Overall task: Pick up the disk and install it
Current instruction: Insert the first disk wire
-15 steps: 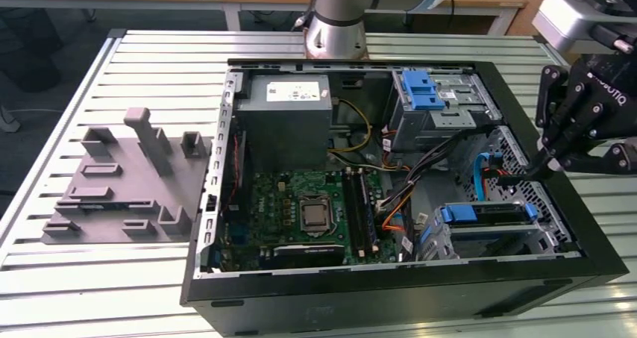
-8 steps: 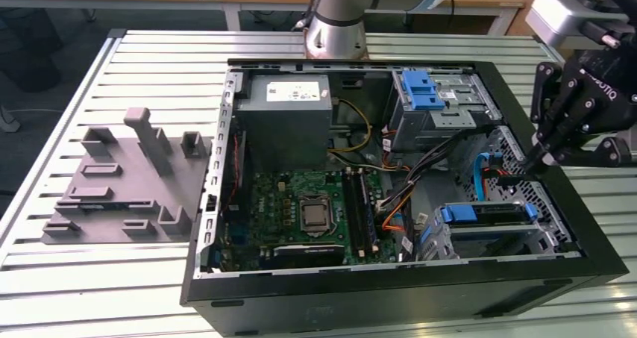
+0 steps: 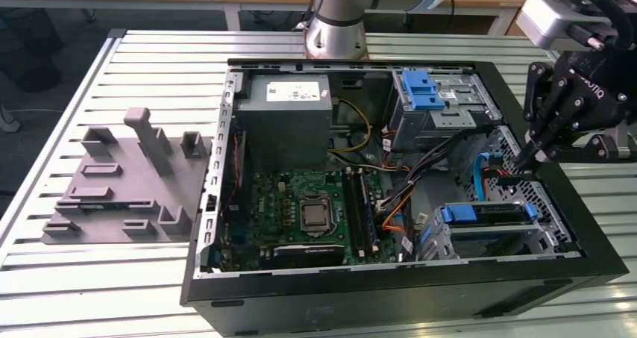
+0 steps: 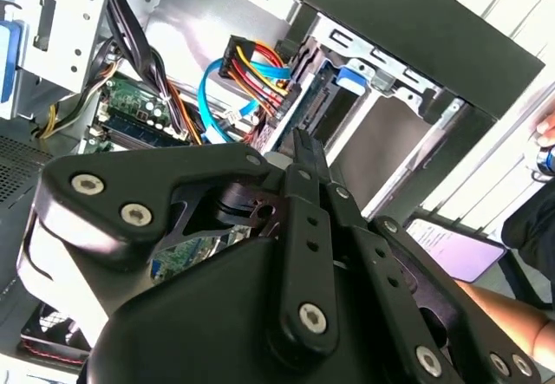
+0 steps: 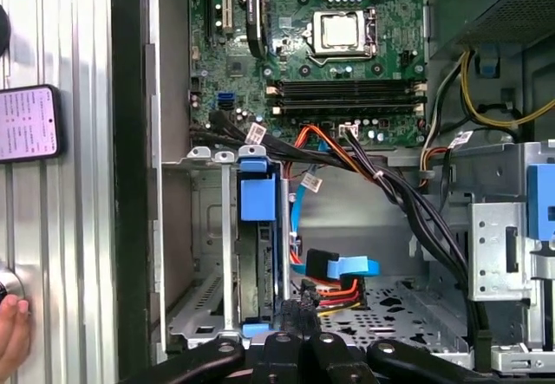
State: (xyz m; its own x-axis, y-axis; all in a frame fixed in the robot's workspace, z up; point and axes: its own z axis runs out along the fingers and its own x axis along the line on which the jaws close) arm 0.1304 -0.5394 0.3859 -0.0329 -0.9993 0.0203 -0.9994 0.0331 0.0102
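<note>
I see a green motherboard [image 3: 309, 207] in a black computer case [image 3: 398, 297]. At two o'clock from the board sits a silver drive cage [image 3: 443, 103] with its blue latch [image 3: 422, 90]. The gripper [image 3: 538, 153] is black.

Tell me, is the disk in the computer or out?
In. The disk sits in its bay inside the case, blue bracket showing.

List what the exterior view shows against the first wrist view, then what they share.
Exterior view: the arm's base and a grey block plate on the table at that view's left. First wrist view: a phone and a person's hand outside the case. Both: the circuit board, the grey box inside the case, the blue-tabbed bay and the gripper.
</note>
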